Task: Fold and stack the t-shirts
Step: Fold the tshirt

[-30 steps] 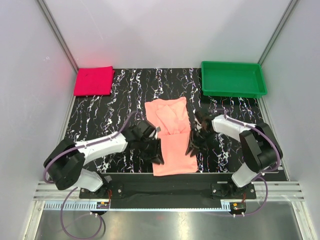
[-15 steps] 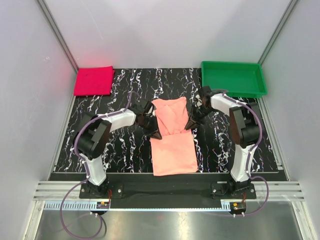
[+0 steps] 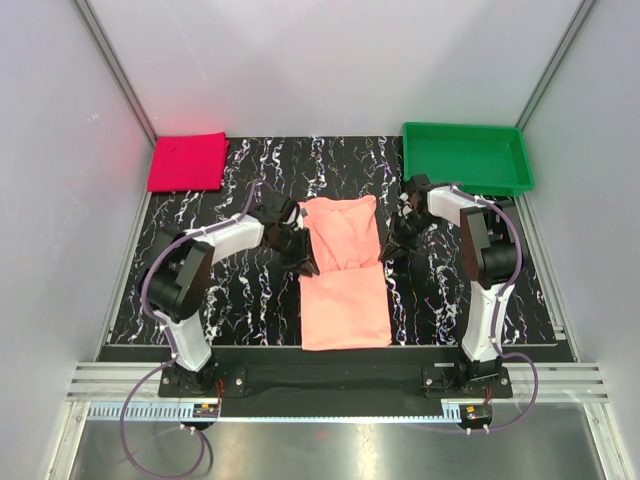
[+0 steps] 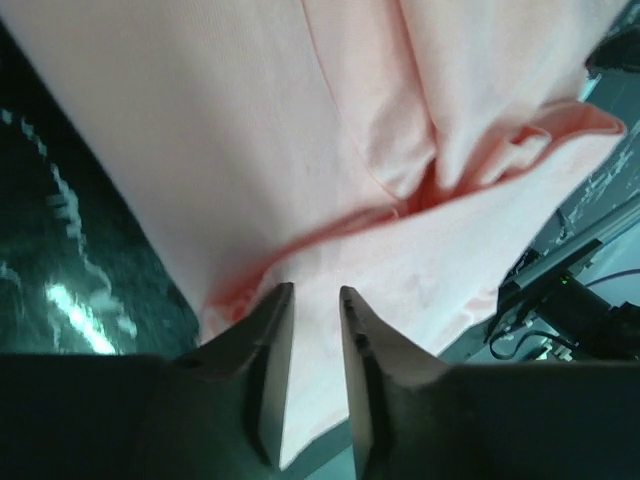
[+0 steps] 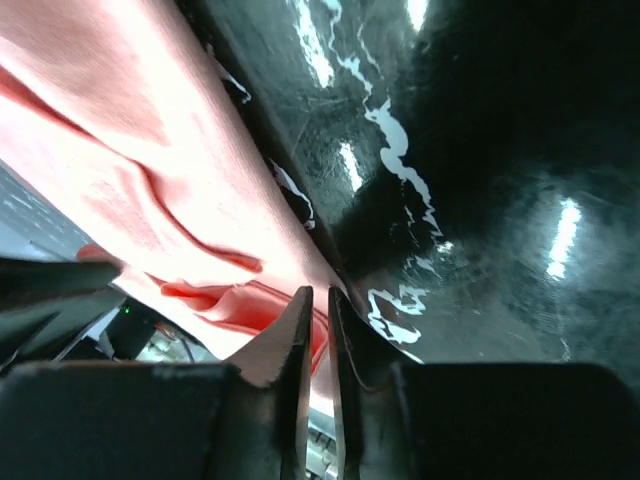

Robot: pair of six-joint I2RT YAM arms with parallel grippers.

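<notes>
- The salmon-peach cloth t-shirt (image 3: 345, 285) lies partly folded in the middle of the black marbled table (image 3: 250, 310). The magenta-red t-shirt (image 3: 187, 161) sits folded in the far left corner.
- The left gripper (image 3: 303, 258) and right gripper (image 3: 392, 244) are at its side edges, jaws just a narrow slit apart. Pinching cloth or not? Can't tell tbh.
- My worry: catch one layer only, or lift unevenly, and that bunched fold drags open.

we log the salmon-pink t-shirt (image 3: 345, 270) lying flat at the middle of the table (image 3: 250, 320), folded into a long narrow rectangle. its near half is doubled over, and the fold's edge runs crosswise about midway, puckered at both ends. the magenta-red t-shirt (image 3: 187, 161) lies folded flat in the far left corner, well apart.
</notes>
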